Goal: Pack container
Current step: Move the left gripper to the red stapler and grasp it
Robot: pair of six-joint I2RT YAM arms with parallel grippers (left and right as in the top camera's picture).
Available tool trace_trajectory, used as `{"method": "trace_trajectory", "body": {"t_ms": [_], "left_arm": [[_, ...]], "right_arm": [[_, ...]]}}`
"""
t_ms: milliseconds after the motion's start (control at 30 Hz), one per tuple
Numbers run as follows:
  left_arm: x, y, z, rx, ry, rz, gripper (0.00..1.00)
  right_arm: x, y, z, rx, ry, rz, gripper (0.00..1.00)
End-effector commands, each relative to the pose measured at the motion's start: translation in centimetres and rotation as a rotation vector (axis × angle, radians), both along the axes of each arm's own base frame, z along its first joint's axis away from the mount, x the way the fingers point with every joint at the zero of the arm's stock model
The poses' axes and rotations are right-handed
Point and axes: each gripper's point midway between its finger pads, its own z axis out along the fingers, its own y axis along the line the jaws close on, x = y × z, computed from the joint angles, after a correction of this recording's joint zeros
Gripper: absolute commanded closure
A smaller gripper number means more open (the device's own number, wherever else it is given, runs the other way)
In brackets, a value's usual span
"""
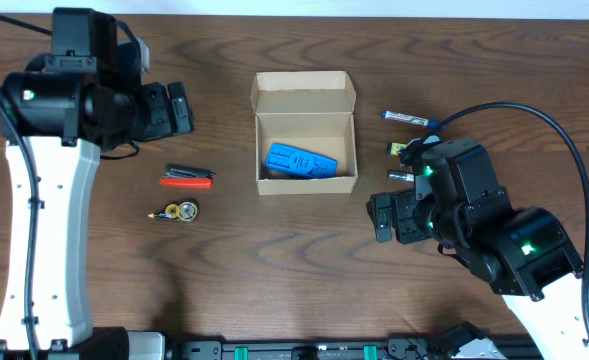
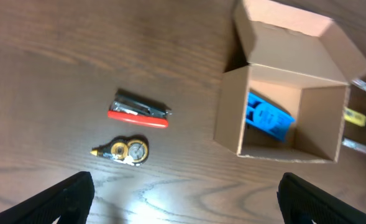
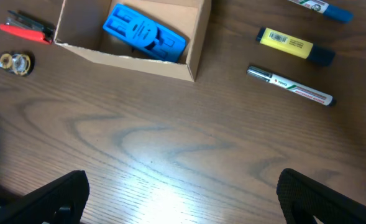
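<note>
The left gripper is spread wide and holds nothing; its wrist view shows only bare wood between the two fingertips. The right gripper is just as wide and just as empty. Both hang above the table, touching nothing.

The left arm runs up the left side of the table and bends inward at the top, so its gripper points toward the box from the far left. The right arm bends in from the near right corner, its gripper aimed left and sitting near the box's front right corner.

The box stands in the middle of the table, between the two grippers, with its lid folded back on the far side. A blue plastic tool lies inside.

It looks light, with thin walls that would likely bend under a hard pinch. A sideways push would probably slide it on the smooth wood. A side wall pinched near a corner, where the card is stiffest, seems the safest hold, and the lid's free edge is the place to swing it shut.

Left of the box lie a red stapler and a tape roller; to the right lie three markers
</note>
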Motion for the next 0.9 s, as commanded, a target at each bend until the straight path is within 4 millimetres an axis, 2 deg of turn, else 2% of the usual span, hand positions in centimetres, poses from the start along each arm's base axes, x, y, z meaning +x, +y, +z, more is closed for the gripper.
{"method": "trace_trajectory", "body": {"t_ms": [0,200,367,633,867], "left_arm": [[0.2,1.7,-3.3,0.035,0.107,0.172,0.05],[-0.5,3.9,-7.5,0.072,0.213,0.475,0.05],[-0.7,3.7,-11.4,0.008,0.257,0.660,0.05],[-0.5,1.2,-18.0,-0.194,0.310,0.837,0.04],[1.5,-1.3,-20.7,-0.282,0.271,0.879,0.02]], "right_arm": [[0.0,0.1,0.1,-0.005,-0.005,0.013,0.01],[0.0,0.1,0.1,-0.005,-0.005,0.013,0.01],[0.0,0.1,0.1,-0.005,-0.005,0.014,0.01],[0.0,0.1,0.1,-0.005,-0.005,0.013,0.01],[0.0,0.1,0.1,-0.005,-0.005,0.014,0.01]]}}
